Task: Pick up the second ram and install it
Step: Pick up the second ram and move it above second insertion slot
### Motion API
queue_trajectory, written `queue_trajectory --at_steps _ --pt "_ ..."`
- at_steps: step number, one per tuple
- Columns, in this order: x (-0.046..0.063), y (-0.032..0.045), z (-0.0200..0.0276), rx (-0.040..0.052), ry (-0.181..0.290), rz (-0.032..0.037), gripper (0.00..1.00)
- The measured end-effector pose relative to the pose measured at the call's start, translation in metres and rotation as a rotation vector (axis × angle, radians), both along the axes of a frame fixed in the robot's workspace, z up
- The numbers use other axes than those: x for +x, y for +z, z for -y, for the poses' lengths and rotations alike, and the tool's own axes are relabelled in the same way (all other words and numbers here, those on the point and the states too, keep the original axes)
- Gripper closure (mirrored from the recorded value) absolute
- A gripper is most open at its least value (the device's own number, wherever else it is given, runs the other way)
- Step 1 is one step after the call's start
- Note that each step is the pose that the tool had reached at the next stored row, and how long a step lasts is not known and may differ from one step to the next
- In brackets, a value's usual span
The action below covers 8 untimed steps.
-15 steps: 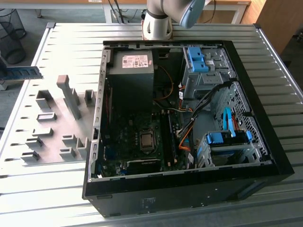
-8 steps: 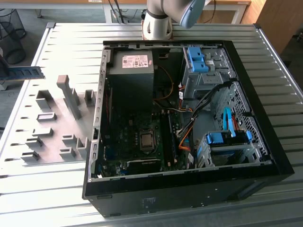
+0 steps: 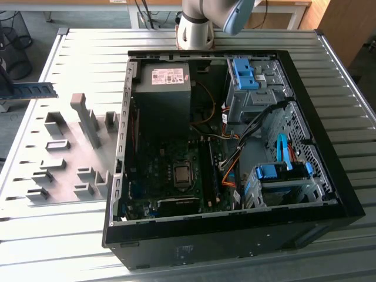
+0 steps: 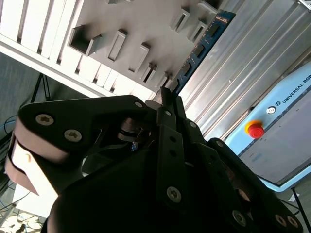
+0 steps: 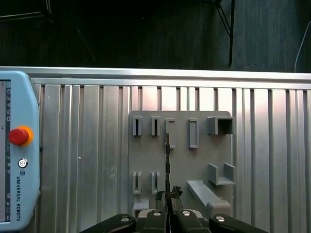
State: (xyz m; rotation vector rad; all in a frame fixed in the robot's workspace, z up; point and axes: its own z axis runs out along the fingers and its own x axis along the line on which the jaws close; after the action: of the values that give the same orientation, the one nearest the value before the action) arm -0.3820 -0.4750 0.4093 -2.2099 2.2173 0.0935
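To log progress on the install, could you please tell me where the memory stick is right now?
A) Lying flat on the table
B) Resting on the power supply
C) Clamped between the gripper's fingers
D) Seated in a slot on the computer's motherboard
C: in the second wrist view the gripper is closed on one end of the memory stick, which juts out from it with the grey holder plate behind.

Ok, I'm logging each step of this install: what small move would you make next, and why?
Probably carry the second ram toward the open computer case. The claw is shut on it, and the stick hangs at the exterior view's left, off the grey holder plate and well apart from the case, whose motherboard lies exposed.
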Motion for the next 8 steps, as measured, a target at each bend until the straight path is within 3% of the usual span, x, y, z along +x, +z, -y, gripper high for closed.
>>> queue_trajectory --at_steps 8 --pt "0.0039 0.0 0.0 0.0 0.0 0.0001 0.86"
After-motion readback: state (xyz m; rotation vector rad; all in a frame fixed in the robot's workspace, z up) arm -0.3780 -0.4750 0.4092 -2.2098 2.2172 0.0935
